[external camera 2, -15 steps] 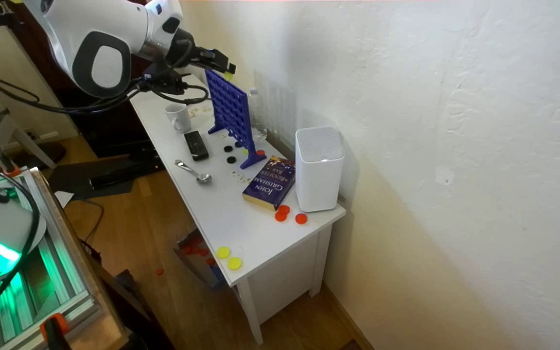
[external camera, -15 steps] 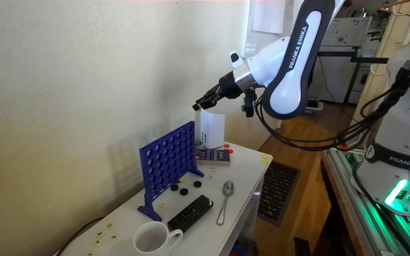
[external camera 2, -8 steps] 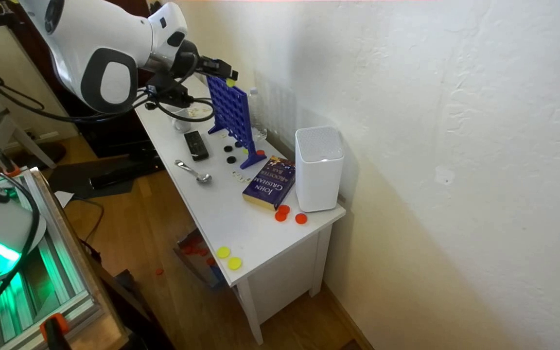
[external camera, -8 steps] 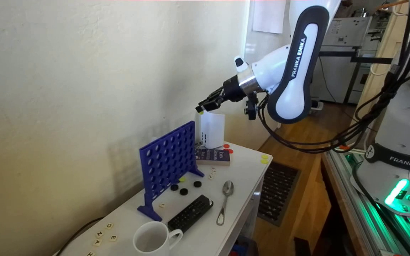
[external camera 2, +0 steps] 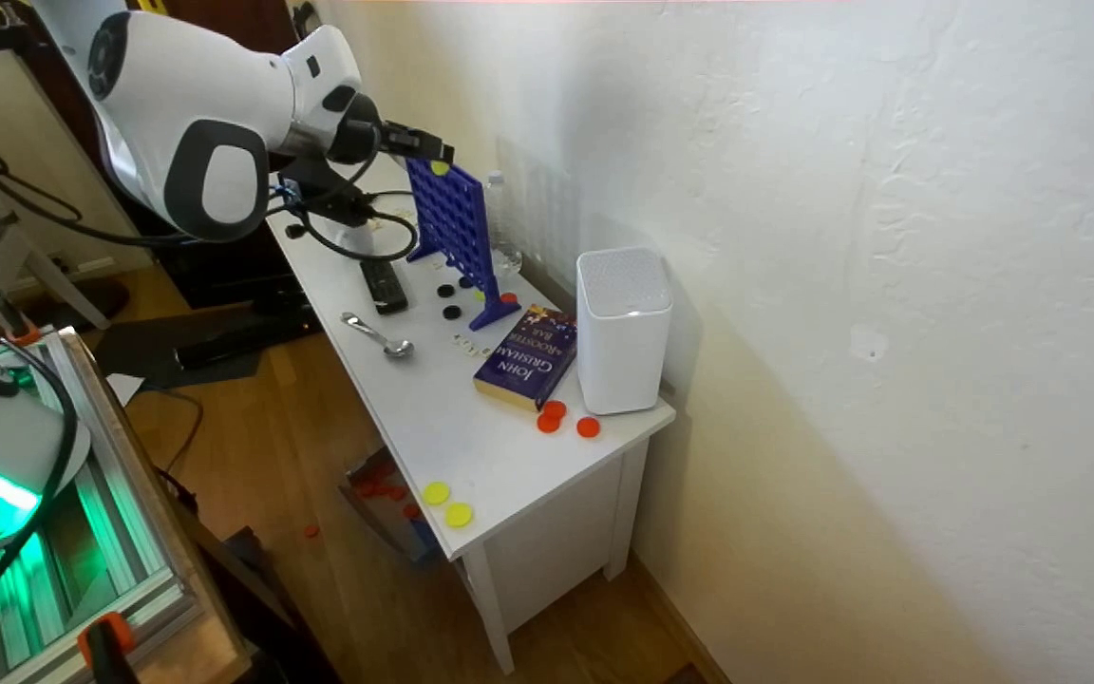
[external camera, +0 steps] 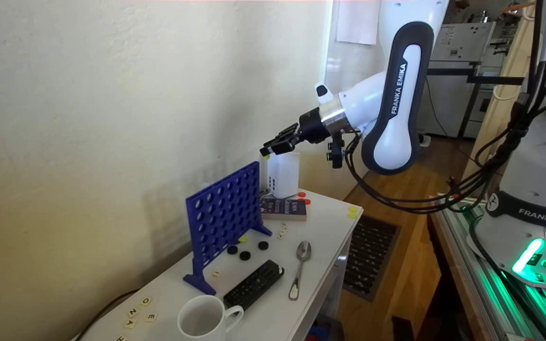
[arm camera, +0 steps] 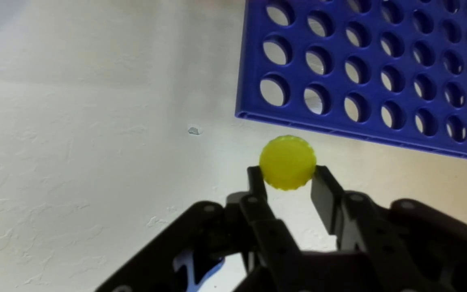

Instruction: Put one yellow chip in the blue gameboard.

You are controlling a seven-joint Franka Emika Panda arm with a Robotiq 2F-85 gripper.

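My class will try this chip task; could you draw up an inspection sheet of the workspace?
Surface: white table alongside a wall.
Job's things: blue gameboard upright, no chips seen in it; yellow chip held near the gameboard's top edge.
Clutter: white mug, remote control, spoon, John Grisham book, letter tiles, white box, clear bottle, black chips, red chips, spare yellow chips.
Gripper: closed on the yellow chip.
Cables: black cables loop below the arm; snags: nothing seen.
Surroundings: wooden floor with a red chip; people: nothing seen.

The arm (external camera: 396, 109) reads FRANKA EMIKA, book (external camera 2: 530, 359) JOHN GRISHAM, tile (external camera: 146, 301) O.
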